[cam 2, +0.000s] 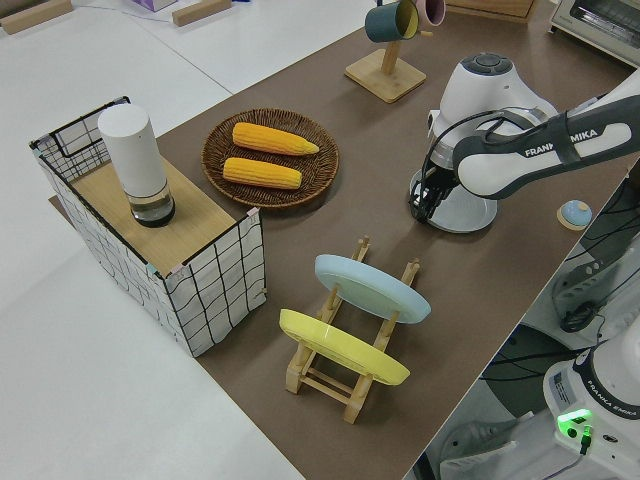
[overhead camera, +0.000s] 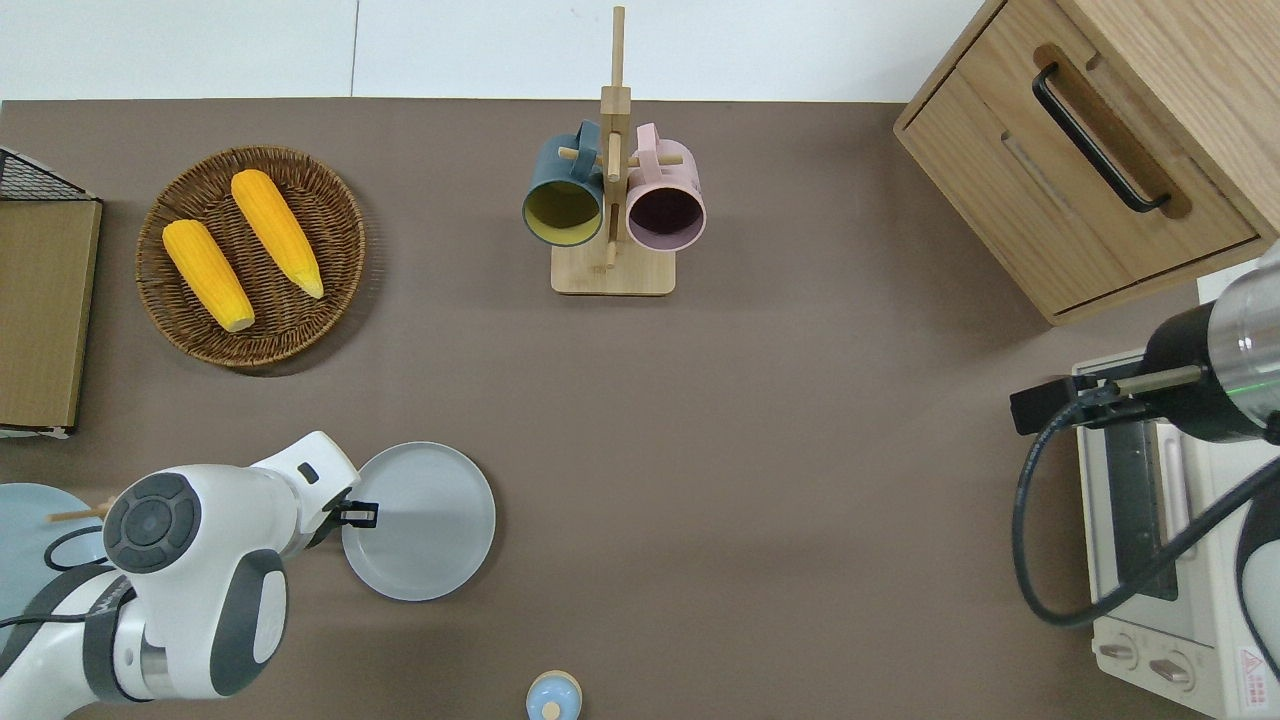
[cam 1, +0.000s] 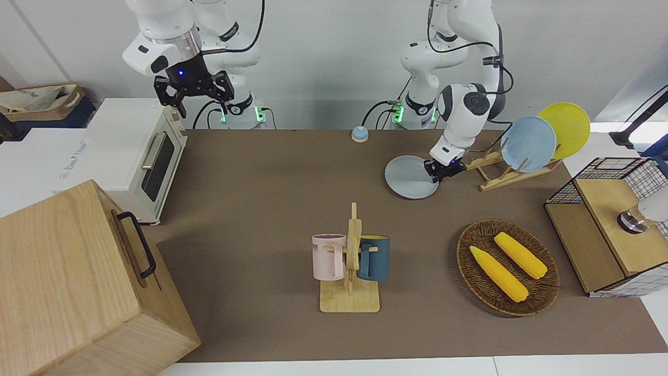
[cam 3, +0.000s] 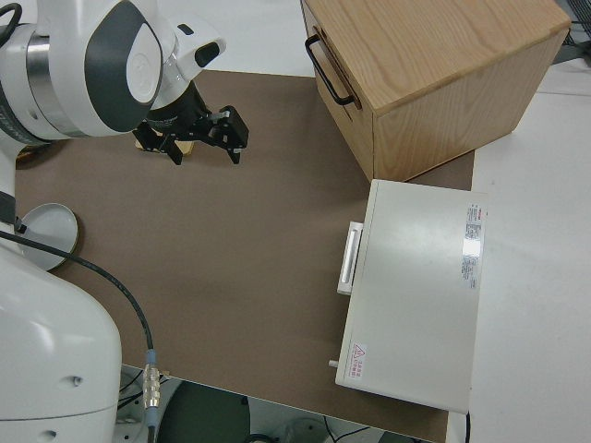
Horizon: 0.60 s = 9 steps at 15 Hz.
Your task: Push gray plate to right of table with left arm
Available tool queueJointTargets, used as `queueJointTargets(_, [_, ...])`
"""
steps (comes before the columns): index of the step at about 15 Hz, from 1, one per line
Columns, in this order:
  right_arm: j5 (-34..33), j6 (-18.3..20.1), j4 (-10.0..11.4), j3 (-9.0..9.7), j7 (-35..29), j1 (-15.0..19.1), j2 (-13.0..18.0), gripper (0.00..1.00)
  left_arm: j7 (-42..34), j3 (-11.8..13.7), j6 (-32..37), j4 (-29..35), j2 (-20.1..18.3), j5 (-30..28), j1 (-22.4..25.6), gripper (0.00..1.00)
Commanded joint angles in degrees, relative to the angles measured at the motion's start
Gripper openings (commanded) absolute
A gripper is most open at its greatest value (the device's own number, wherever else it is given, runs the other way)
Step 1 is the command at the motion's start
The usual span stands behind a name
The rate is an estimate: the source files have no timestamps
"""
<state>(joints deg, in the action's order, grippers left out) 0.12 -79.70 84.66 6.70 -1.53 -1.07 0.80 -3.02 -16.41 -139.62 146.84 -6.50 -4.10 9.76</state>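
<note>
The gray plate [cam 1: 409, 177] lies flat on the brown table [cam 1: 261, 183], near the robots toward the left arm's end; it also shows in the overhead view [overhead camera: 420, 522] and the left side view [cam 2: 470, 212]. My left gripper [cam 1: 442, 169] is low at the plate's rim on the side toward the left arm's end, touching or nearly touching it [overhead camera: 358, 514]. My right arm is parked with its gripper [cam 1: 201, 104] open and empty.
A wooden rack holds a sky-blue plate [cam 1: 527, 143] and a yellow plate [cam 1: 566, 128] just beside the left gripper. A wicker basket of corn [cam 1: 507, 267], a mug tree [cam 1: 350, 266], a small bell [cam 1: 359, 134], a toaster oven [cam 1: 151, 156] and a wooden cabinet [cam 1: 78, 282] stand around.
</note>
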Motion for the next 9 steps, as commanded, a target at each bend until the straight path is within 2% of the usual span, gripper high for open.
queueJointTargets(1, [0.6, 0.9, -0.5, 0.78, -0.1, 1.2, 0.2, 0.983, 0.6, 0.5, -1.7, 1.0, 0.3, -0.3, -0.8, 0.0])
queueJointTargets(4, [0.6, 0.9, -0.5, 0.86, -0.1, 1.2, 0.2, 0.983, 1.0, 0.3, -1.7, 0.9, 0.4, -0.4, -0.9, 0.0])
queueJointTargets(9, [0.6, 1.0, -0.5, 0.78, -0.1, 1.2, 0.2, 0.983, 9.0, -0.2, -1.6, 0.3, 1.1, -0.4, -5.3, 0.0])
